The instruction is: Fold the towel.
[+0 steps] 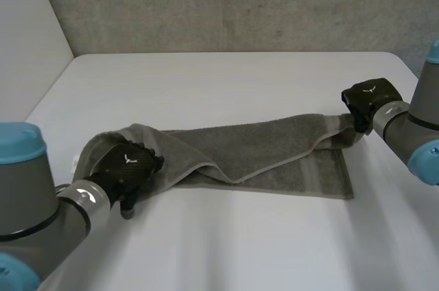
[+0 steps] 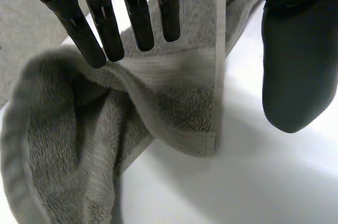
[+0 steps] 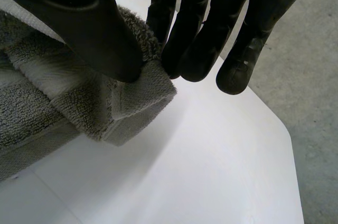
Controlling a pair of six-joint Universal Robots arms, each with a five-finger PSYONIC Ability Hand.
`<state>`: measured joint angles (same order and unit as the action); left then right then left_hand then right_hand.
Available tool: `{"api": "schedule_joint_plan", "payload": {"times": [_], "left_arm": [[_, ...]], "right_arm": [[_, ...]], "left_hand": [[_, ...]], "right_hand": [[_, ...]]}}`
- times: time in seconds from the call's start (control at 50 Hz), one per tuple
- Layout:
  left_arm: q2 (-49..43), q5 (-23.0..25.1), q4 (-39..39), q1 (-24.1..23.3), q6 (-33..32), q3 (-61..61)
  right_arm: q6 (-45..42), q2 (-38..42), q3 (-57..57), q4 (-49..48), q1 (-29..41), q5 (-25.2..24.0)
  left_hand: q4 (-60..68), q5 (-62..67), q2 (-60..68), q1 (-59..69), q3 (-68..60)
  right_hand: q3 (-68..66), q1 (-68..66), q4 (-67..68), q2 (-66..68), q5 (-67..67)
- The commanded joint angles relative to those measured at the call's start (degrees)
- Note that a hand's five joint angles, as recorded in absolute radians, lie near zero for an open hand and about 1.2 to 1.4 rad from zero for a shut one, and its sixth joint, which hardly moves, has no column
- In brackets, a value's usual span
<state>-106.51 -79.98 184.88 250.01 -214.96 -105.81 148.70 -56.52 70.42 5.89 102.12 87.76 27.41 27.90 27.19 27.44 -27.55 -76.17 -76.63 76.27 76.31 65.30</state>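
okay, towel [image 1: 260, 150] bunched on white table [image 1: 226, 78], grey wall [image 1: 240, 3] behind; right hand [image 1: 367, 102] pinches a corner, left hand [image 1: 127, 171] straight-fingered at the other end.

No word or number can be read anywhere. The only sign is a small white V-like emblem on the back of the left hand [image 1: 127, 169], and one like it on the right hand [image 1: 369, 97]; neither shows letters.

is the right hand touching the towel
Touching: the right wrist view shows the right hand pinching a corner of the towel between thumb and fingers.
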Motion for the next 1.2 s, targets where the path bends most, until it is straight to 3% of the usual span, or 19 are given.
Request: {"api": "schedule_joint_plan", "payload": {"times": [0.02, 0.58, 0.78, 0.86, 0.98, 1.04, 1.08, 1.2], "left_arm": [[-7.3, -3.94, 2.94, 0.74, 0.06, 5.07], [-17.42, -6.24, 3.47, 0.65, 0.06, 15.28], [-15.23, -6.41, 3.47, 0.65, 0.5, 15.37], [-14.34, -6.33, 3.47, 0.65, 0.59, 15.37], [-15.31, -6.41, 3.47, 0.48, 0.33, 15.19], [-15.75, -6.77, 3.12, 0.48, 0.33, 14.93], [-15.49, -7.38, 2.68, 0.39, 0.33, 14.4], [-14.34, -7.65, 1.72, 0.48, 0.77, 13.08]], "right_arm": [[-0.16, 0.01, 0.6, -0.88, -0.08, -0.05], [-1.39, 0.71, 1.39, -2.03, 0.01, -0.14], [-1.39, 0.62, 1.3, -2.03, -0.08, -0.14], [-1.39, 0.71, 1.39, -2.03, -0.08, -0.14], [-1.39, 0.71, 1.39, -2.03, 0.01, -0.14], [-1.39, 0.71, 1.39, -2.03, -0.08, -0.14], [-1.39, 0.62, 1.39, -2.03, -0.08, -0.14], [-1.39, 0.71, 1.39, -2.03, -0.08, -0.23]], "left_hand": [[-2.39, -12.88, -2.17, -2.43, 2.54], [0.81, -9.68, 1.03, 0.77, -0.66], [41.97, 31.48, 42.19, 41.94, -41.83], [46.56, 36.07, 46.78, 46.52, -46.41], [40.5, 30.01, 40.72, 40.47, -40.36], [31.08, 20.59, 31.3, 31.05, -30.94], [7.32, -3.17, 7.54, 7.28, -7.17], [-2.89, -13.38, -2.67, -2.93, 3.04]], "right_hand": [[-3.83, -3.37, 3.73, 3.69, 4.7], [-3.83, -3.37, 3.73, 3.69, 4.7], [-3.83, -3.37, 3.73, 3.69, 4.7], [-3.83, -3.37, 3.73, 3.69, 4.7], [-3.83, -3.37, 3.73, 3.69, 4.7], [-3.83, -3.37, 3.73, 3.69, 4.7], [-3.83, -3.37, 3.73, 3.69, 4.7], [-3.83, -3.37, 3.73, 3.69, 4.7]]}}
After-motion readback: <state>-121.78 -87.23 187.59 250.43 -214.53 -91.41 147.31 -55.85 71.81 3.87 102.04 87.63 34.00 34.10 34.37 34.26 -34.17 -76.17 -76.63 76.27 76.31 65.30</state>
